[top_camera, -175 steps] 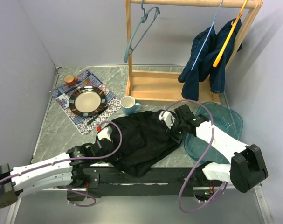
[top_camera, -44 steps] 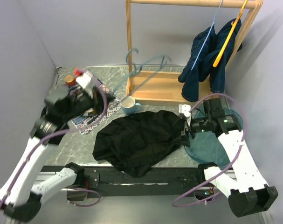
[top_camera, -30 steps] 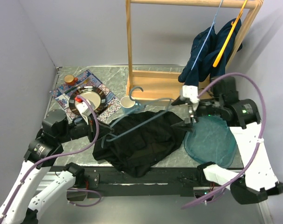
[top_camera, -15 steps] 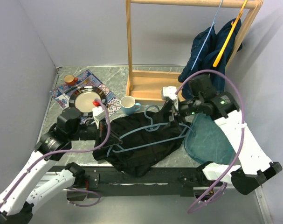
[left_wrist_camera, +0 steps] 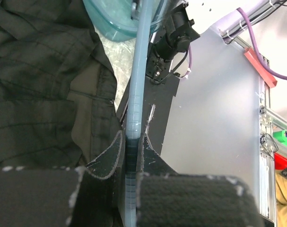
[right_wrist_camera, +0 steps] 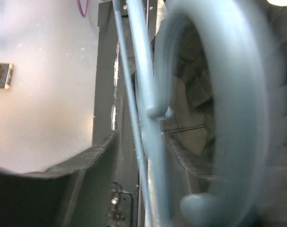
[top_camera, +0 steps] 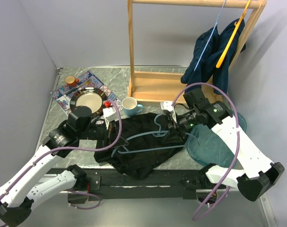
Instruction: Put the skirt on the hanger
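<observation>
- The left gripper point(left_wrist_camera: 132, 137) is pinched tight on one end of the hanger point(left_wrist_camera: 137, 80). Its wrist view shows both fingers pressed against the pale blue bar.
- The skirt point(top_camera: 145, 158) lies as a crumpled black heap on the table point(top_camera: 51, 135), just beyond the arm bases. The hanger is held in the air above it, its hook pointing toward the far side.
- The right gripper point(top_camera: 170, 124) is at the hook end. Its own camera is filled by the blurred hook, so I cannot tell whether the fingers are spread or closed on it.
- Just right of the skirt is a teal tray point(top_camera: 219, 142), and a cup point(top_camera: 129, 105) stands just behind the skirt.
- Farthest back is the wooden rack point(top_camera: 131, 47), with a blue garment point(top_camera: 207, 59) hanging at its right end.
- Progress: the hanger is fetched and held above the skirt, but no part of the skirt is on it yet. Fitting the waistband to the hanger looks like what remains.
- Earlier, about six seconds back, the hanger hung on the left of the rack and both grippers were down on the skirt. Half a second ago the right gripper stood farther back. It is now nearer and lower over the skirt.
</observation>
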Action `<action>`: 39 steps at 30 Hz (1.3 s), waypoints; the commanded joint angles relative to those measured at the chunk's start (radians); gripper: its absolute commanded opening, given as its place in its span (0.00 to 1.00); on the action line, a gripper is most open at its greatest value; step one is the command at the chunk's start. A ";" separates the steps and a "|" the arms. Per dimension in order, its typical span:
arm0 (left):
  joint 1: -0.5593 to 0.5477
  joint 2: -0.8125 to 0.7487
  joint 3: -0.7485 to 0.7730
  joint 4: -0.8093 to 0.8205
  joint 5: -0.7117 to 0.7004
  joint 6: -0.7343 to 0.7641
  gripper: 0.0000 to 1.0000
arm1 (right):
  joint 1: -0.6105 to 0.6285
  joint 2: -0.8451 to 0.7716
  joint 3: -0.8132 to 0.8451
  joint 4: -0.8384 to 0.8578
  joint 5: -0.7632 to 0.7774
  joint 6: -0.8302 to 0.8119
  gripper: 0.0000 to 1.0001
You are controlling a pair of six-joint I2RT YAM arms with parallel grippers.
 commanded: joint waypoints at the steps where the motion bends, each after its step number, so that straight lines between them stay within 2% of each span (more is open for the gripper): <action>1: 0.005 -0.013 0.020 0.092 -0.048 -0.007 0.01 | -0.008 -0.074 -0.049 0.037 -0.059 0.020 0.24; 2: 0.005 -0.013 0.016 0.095 -0.053 -0.010 0.01 | -0.023 -0.083 -0.057 0.043 -0.062 0.031 0.05; 3: 0.005 -0.013 0.011 0.107 -0.053 -0.014 0.01 | -0.031 -0.092 -0.071 0.069 -0.057 0.049 0.00; 9: 0.005 -0.010 -0.015 0.154 -0.132 -0.065 0.01 | -0.109 -0.163 -0.076 0.095 0.027 0.091 0.00; 10: 0.005 -0.007 -0.014 0.151 -0.142 -0.068 0.06 | -0.117 -0.183 -0.077 0.098 0.076 0.098 0.00; 11: 0.005 -0.006 -0.014 0.147 -0.165 -0.080 0.28 | -0.123 -0.190 -0.076 0.097 0.099 0.102 0.00; 13: 0.005 -0.006 -0.009 0.117 -0.221 -0.082 0.40 | -0.150 -0.215 -0.077 0.101 0.156 0.112 0.00; 14: 0.005 -0.010 -0.006 0.103 -0.259 -0.102 0.52 | -0.156 -0.221 -0.076 0.090 0.177 0.111 0.00; 15: 0.005 -0.012 0.000 0.080 -0.318 -0.123 0.58 | -0.160 -0.226 -0.066 0.083 0.205 0.108 0.00; 16: 0.005 -0.010 0.026 0.047 -0.452 -0.142 0.66 | -0.164 -0.232 -0.059 0.074 0.240 0.105 0.00; 17: 0.005 -0.012 0.038 -0.013 -0.485 -0.160 0.68 | -0.169 -0.233 -0.049 0.061 0.304 0.093 0.00; 20: 0.005 -0.053 0.034 -0.028 -0.562 -0.200 0.79 | -0.213 -0.258 -0.007 0.017 0.412 0.066 0.00; 24: 0.002 -0.064 -0.029 -0.032 -0.505 -0.241 0.84 | -0.247 -0.328 0.003 0.017 0.510 0.045 0.00; 25: -0.007 -0.055 -0.055 -0.032 -0.496 -0.252 0.87 | -0.252 -0.336 0.000 0.017 0.521 0.042 0.00; 28: -0.130 -0.026 -0.103 0.002 -0.572 -0.310 0.89 | -0.253 -0.364 -0.017 0.023 0.553 0.054 0.00; 29: -0.223 0.005 -0.109 0.003 -0.659 -0.338 0.89 | -0.258 -0.368 -0.022 0.021 0.556 0.054 0.00; 31: -0.306 0.051 -0.103 -0.015 -0.715 -0.372 0.89 | -0.261 -0.373 -0.026 0.024 0.563 0.062 0.00; 33: -0.430 0.134 -0.080 -0.037 -0.875 -0.438 0.90 | -0.265 -0.372 -0.026 0.029 0.563 0.066 0.00; 35: -0.550 0.227 -0.058 -0.095 -0.986 -0.520 0.90 | -0.269 -0.368 -0.023 0.027 0.541 0.068 0.00; 36: -0.582 0.258 -0.031 -0.124 -1.084 -0.551 0.90 | -0.269 -0.361 -0.023 0.024 0.531 0.069 0.00; 39: -0.684 0.379 0.020 -0.233 -1.204 -0.683 0.87 | -0.270 -0.344 -0.025 0.021 0.495 0.068 0.00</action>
